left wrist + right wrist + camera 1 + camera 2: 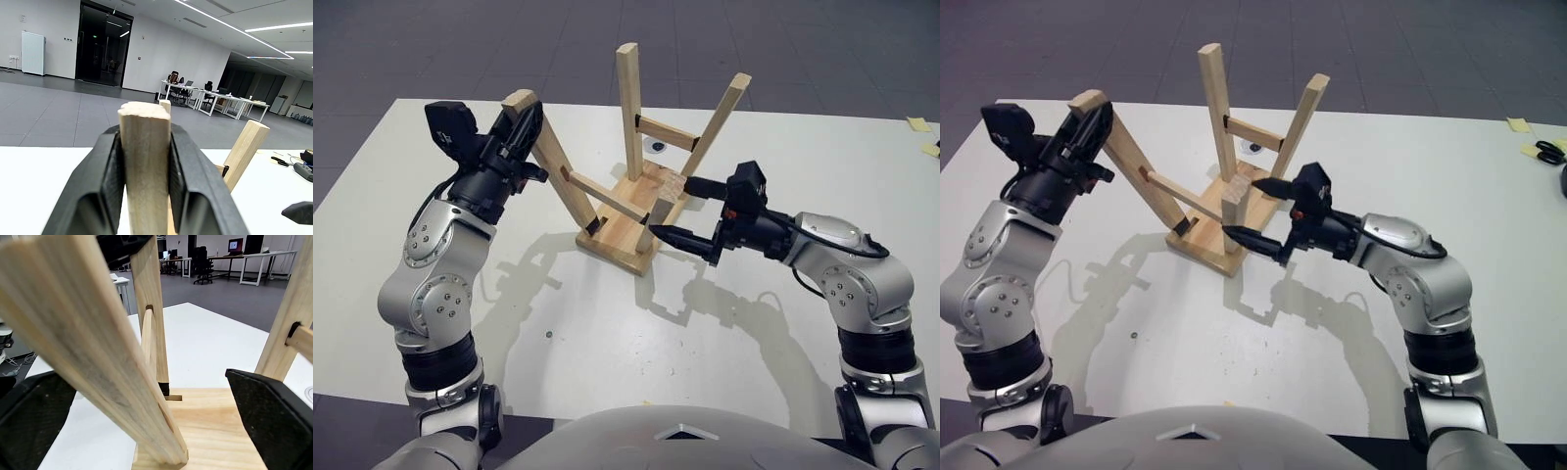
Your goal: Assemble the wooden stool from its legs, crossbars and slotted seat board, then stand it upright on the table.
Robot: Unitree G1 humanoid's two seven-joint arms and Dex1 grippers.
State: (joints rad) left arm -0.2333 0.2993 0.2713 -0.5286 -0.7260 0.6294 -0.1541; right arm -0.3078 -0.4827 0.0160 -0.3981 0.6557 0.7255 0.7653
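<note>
White worktop (783,147) stands on a grey floor (803,39). At the worktop's middle the stool (641,191) lies inverted. Its slotted seat board (625,247) rests flat on the surface and four legs point up, which, judging by the task, lets legs and crossbars be pressed down into the slots.

One crossbar (607,196) joins the leaning left leg (556,162) to the near leg (662,210). A second crossbar (666,131) links the back leg (629,98) to the right-hand leg (717,122). The left leg splays outward, so its foot may not be fully seated, though the joint is too small to tell.

The left gripper (527,116) has its jaws clamped on that leg's top end, probably to lever it upright. The right gripper (670,207) is held well above the board with its jaws wide apart. They straddle the near leg without touching it, seemingly placed to steady that corner. Standing the stool upright is not yet done.

Yellow notes (918,124) lie at the worktop's far right edge.
</note>
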